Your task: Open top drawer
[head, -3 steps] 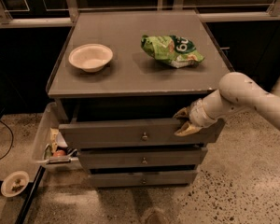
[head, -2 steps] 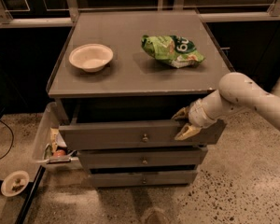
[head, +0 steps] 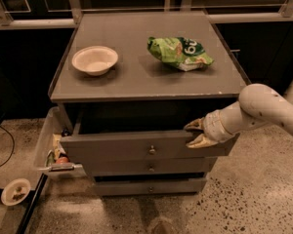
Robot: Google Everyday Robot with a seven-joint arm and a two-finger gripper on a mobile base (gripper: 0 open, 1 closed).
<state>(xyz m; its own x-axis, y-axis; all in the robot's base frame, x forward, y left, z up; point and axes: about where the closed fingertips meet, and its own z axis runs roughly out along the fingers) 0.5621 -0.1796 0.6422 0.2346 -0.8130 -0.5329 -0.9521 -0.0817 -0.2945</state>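
The top drawer [head: 117,147] is the widest grey front of the cabinet, with a small round knob [head: 152,150] at its centre. It is pulled part way out, leaving a dark gap under the cabinet top. My gripper [head: 192,134] is at the right end of the drawer's front panel, well to the right of the knob. One finger [head: 194,126] is behind the panel's upper edge and the other [head: 201,141] lies on its face, so the jaws pinch the panel. My pale arm [head: 263,108] comes in from the right.
Two narrower drawer fronts [head: 151,167] sit below, closed. On the cabinet top [head: 136,77] are a white bowl [head: 94,60] and a green chip bag [head: 179,51]. A plastic bin [head: 51,150] with items stands left of the cabinet, with a round cup [head: 15,191] on the floor.
The top drawer has slid a little further out towards the camera, and my gripper has moved with it. The bowl and bag have not moved.
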